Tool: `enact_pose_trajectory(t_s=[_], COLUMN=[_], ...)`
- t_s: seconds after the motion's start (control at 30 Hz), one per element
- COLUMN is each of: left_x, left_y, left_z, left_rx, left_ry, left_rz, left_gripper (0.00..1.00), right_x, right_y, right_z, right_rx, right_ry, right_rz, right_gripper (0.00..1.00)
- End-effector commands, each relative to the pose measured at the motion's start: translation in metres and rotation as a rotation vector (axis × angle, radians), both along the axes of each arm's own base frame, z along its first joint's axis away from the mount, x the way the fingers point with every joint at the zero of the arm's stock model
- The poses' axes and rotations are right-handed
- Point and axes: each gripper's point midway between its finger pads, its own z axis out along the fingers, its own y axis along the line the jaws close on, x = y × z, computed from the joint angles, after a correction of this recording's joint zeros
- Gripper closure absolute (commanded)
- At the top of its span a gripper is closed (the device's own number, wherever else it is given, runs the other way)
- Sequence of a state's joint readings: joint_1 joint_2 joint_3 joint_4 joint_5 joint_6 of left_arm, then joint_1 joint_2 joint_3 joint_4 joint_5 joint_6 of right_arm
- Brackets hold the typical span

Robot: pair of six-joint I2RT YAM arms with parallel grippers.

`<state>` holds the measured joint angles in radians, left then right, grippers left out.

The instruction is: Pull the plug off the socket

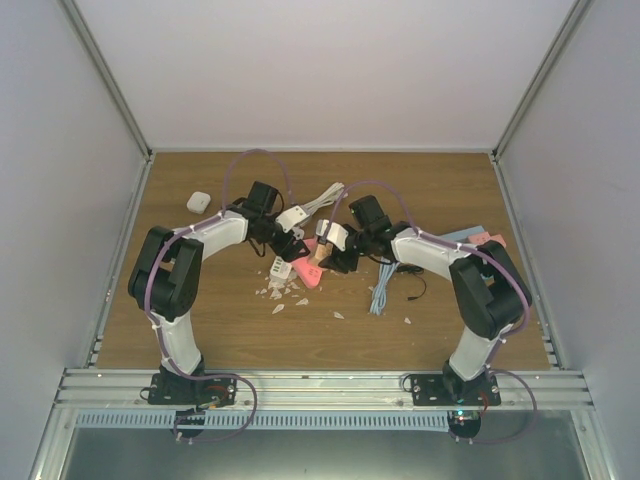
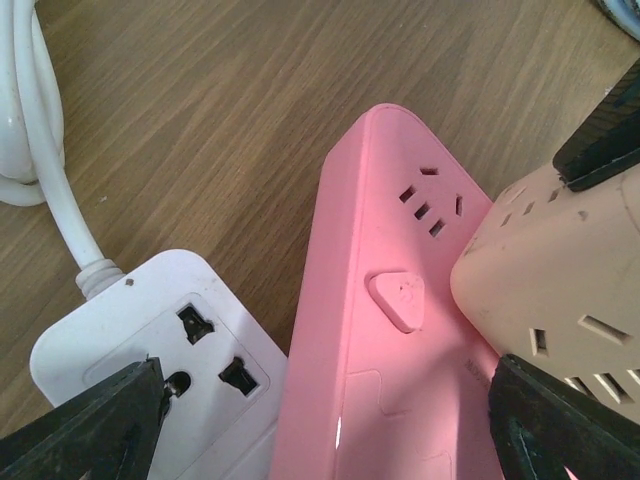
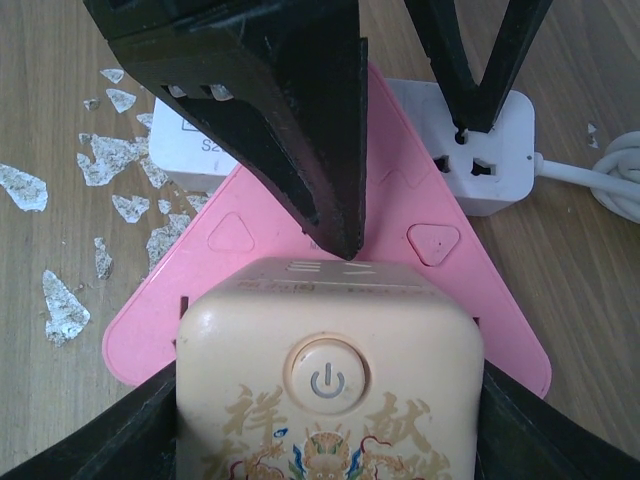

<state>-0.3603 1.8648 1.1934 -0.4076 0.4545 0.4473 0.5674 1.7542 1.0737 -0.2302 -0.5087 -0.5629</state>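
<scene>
From above, my left tool (image 1: 290,250) and right tool (image 1: 335,258) meet mid-surface (image 1: 200,330) over the pink socket strip (image 1: 308,272), with white walls (image 1: 300,70) around.

Left wrist: my left tool stands wide open, straddling the pink socket strip and a white strip (image 2: 170,340). The beige plug (image 2: 540,280) sits at right.

Right wrist: my right tool clamps the beige plug by both sides, and it is held over the pink socket strip. Pale flakes (image 3: 60,300) litter the wood.

left pincer (image 1: 290,246) and right pincer (image 1: 336,260) beside a beige plug (image 1: 319,252) over a pink power strip (image 1: 310,277), white flakes (image 1: 277,298) nearby
</scene>
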Motion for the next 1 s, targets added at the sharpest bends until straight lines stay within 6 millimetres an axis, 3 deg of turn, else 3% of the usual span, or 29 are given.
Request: enact_pose_trajectory(t_s=[0.0, 0.17, 0.37, 0.57, 0.67, 0.83, 0.97], left_x=[-0.006, -0.006, -0.005, -0.012, -0.010, -0.008, -0.008], left_y=[0.052, 0.058, 0.063, 0.065, 0.067, 0.066, 0.067], left_z=[-0.063, -0.070, -0.076, -0.089, -0.096, -0.097, -0.098], left_rx=[0.273, 0.302, 0.344, 0.385, 0.400, 0.410, 0.421], left_ry=[0.048, 0.049, 0.050, 0.075, 0.079, 0.080, 0.092], left_rz=[0.099, 0.107, 0.123, 0.126, 0.135, 0.145, 0.146], left_gripper=[0.12, 0.13, 0.14, 0.15, 0.15, 0.15, 0.15], right_x=[-0.013, -0.010, 0.000, -0.011, -0.010, -0.001, -0.010], right_y=[0.002, -0.006, -0.016, -0.016, -0.015, -0.031, -0.036], right_z=[0.031, 0.039, 0.034, 0.028, 0.036, 0.044, 0.043], right_rx=[0.064, 0.082, 0.026, -0.025, -0.036, -0.104, -0.115], right_ry=[-0.021, -0.016, -0.050, -0.090, -0.098, -0.164, -0.141], right_rz=[0.044, 0.024, -0.044, -0.033, -0.048, -0.120, -0.112], right_gripper=[0.69, 0.70, 0.72, 0.72, 0.73, 0.73, 0.74])
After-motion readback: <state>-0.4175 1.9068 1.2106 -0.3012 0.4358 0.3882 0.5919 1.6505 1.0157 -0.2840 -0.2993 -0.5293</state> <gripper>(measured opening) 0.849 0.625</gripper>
